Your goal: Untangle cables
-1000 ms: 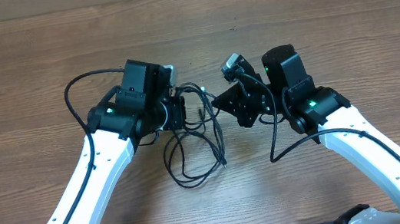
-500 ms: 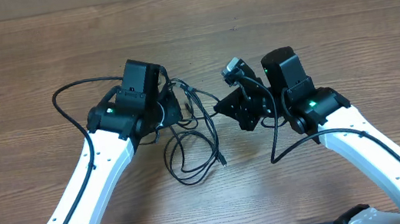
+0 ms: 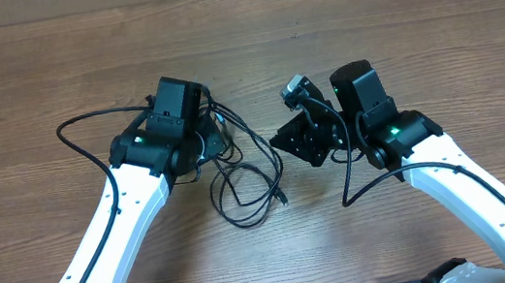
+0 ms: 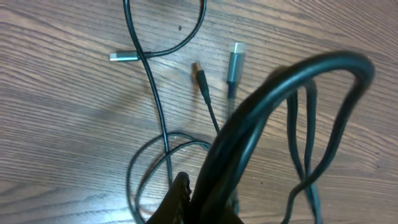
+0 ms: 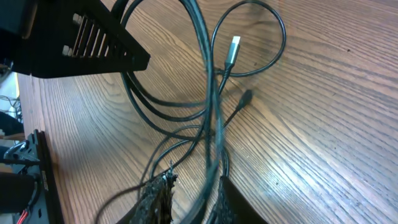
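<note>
The cables (image 3: 251, 189) are thin black cords lying in loose loops on the wooden table between my two arms. My left gripper (image 3: 220, 142) is shut on a bunch of strands, which rise thick and blurred right in front of its camera (image 4: 273, 99). Beyond them lie several small plug ends, one of them a silver plug (image 4: 236, 62). My right gripper (image 3: 278, 144) sits just right of the loops. In its wrist view the right gripper (image 5: 196, 186) is open, and one cable strand (image 5: 209, 106) runs loosely between the fingers.
A thicker black wire (image 3: 72, 146) fixed to the left arm bows out to the left. Another arm wire (image 3: 347, 188) hangs by the right arm. The left gripper's black body (image 5: 81, 37) fills the upper left of the right wrist view. Bare wood lies all around.
My right gripper's jaws have parted and released the strand. The left gripper has drawn the cables leftward, away from the right gripper, and the left arm's wire loop has spread further left.
</note>
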You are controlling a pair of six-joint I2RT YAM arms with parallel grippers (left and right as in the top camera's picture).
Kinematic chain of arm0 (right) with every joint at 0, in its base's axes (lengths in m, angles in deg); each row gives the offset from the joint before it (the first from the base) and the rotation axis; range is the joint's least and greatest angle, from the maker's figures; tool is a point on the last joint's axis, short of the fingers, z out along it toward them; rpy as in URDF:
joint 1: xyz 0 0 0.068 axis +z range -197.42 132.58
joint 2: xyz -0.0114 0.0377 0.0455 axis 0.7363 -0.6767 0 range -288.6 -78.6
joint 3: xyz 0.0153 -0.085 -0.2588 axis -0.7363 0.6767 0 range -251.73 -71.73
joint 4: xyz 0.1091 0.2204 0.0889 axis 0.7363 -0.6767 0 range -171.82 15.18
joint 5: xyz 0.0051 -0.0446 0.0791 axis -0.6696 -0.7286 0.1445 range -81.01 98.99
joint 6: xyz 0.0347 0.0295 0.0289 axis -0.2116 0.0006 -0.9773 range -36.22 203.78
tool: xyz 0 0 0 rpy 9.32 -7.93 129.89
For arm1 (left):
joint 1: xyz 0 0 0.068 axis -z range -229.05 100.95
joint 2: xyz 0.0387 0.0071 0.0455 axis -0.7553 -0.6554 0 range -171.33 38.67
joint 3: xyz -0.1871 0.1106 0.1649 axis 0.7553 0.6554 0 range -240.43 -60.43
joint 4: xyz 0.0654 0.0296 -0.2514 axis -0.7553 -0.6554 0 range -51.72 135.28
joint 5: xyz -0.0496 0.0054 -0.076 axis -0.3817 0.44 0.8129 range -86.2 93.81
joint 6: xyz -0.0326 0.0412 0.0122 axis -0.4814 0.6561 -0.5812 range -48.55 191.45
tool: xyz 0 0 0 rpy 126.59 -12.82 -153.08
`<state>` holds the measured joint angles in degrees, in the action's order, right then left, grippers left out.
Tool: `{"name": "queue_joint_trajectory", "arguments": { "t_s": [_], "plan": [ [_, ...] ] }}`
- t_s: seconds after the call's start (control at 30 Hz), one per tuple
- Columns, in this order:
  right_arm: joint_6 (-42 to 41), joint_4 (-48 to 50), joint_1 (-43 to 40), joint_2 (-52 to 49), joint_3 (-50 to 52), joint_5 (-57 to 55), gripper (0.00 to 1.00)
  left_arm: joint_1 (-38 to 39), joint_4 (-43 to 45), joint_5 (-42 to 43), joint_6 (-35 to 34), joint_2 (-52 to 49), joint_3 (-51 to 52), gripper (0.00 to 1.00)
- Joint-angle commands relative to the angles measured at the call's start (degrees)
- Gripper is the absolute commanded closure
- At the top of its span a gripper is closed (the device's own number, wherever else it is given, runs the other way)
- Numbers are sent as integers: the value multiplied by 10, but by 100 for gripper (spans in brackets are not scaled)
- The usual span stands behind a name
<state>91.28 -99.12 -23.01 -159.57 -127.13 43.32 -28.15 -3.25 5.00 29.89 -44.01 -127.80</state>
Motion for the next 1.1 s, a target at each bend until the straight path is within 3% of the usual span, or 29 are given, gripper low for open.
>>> {"name": "queue_joint_trajectory", "arguments": {
  "t_s": [0.0,0.23,0.43,0.73,1.07],
  "plan": [
    [1,1,0,-1,0,5,76,-3,2,-19,41,6,-9,96],
    [0,2,0,-1,0,5,68,-3,7,-16,172,6,-9,96],
    [1,2,0,-1,0,5,65,-3,1,34,324,6,-9,96],
    [33,13,0,-1,0,3,62,-3,-2,34,445,6,-9,96],
    [33,46,0,-1,0,3,51,-2,0,38,539,6,-9,96]
  ]
}}
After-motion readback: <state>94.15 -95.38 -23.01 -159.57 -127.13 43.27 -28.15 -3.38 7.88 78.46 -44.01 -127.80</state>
